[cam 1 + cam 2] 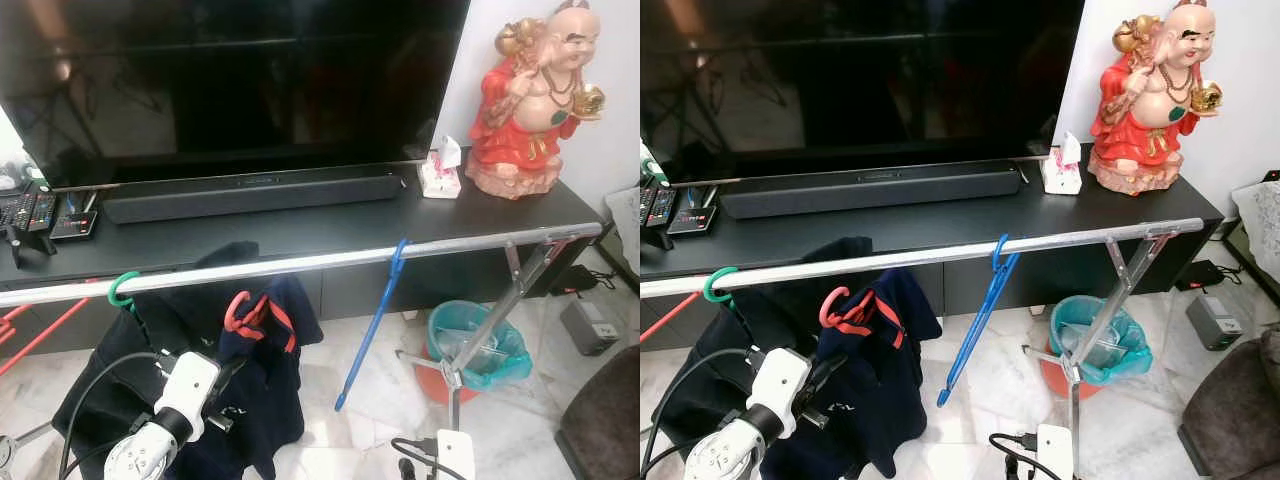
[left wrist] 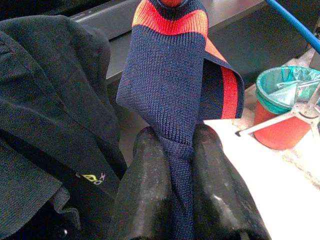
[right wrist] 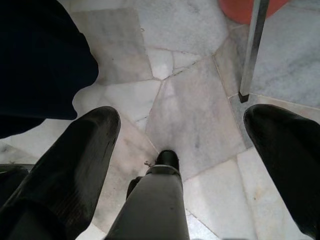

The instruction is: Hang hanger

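A long silver rail (image 1: 300, 262) crosses the scene in front of a black TV cabinet (image 1: 300, 225); everything below is placed against that rail. Behind it stand the television (image 1: 240, 80) and soundbar (image 1: 255, 195), with a red laughing figurine (image 1: 530, 100) towards the rail's right end. Under the right end sits a teal-lined bin (image 1: 475, 345). A dark jacket (image 1: 110, 370) hangs from a green hanger (image 1: 122, 290) near the rail's left end. Just right of it a navy sweater (image 2: 175, 90) with a red-orange collar hangs on a red hanger (image 1: 240, 312) — its hook seems to sit just below the rail, not over it. The left gripper (image 2: 179, 200) pinches the sweater's knit between its fingers. A bare blue hanger (image 1: 372, 325) dangles from mid-rail. The right gripper (image 3: 180, 150) hangs low beneath the rail, fingers spread wide over marble floor (image 3: 200, 115).
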Motion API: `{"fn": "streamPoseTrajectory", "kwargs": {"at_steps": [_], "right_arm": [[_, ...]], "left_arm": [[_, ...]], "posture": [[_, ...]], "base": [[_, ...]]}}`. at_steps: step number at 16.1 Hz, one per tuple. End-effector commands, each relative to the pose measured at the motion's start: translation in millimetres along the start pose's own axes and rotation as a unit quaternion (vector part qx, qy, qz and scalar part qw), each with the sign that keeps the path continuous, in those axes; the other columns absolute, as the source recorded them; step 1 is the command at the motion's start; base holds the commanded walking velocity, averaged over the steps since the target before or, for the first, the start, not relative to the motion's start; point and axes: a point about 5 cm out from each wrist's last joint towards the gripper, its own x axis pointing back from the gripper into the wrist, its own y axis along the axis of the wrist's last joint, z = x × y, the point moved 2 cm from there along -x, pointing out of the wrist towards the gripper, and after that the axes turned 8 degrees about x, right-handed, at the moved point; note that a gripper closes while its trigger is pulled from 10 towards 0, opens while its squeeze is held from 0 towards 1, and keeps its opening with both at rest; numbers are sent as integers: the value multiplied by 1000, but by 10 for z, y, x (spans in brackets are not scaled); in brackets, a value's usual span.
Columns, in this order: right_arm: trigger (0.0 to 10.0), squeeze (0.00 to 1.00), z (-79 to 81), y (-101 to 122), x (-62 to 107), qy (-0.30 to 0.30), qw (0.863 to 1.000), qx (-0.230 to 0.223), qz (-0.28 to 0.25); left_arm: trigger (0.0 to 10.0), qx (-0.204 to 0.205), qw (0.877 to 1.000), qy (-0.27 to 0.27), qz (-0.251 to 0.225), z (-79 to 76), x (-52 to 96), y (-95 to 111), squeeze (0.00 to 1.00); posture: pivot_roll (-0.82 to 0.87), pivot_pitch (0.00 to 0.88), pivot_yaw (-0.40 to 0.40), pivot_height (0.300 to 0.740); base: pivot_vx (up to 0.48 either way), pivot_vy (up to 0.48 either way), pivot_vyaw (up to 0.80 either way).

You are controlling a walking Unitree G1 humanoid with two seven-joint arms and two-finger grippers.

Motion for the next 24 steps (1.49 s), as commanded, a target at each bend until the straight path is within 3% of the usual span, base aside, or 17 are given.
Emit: {"fn": "streamPoseTrajectory", "kwargs": {"at_steps": [1,24], "right_arm": [[10000,0,-20,-18,3,-3,1000,-8,4],[10000,0,-42,-57,6,-4,1000,-16,17]], "left_arm": [[10000,1,1000,10,-10,45,2,40,0],[10000,1,1000,12,-3,38,-2,40,0]], "posture": [[-13,0,8,740],[-18,8,18,740]], "base": [[0,0,0],[0,0,0]]}}
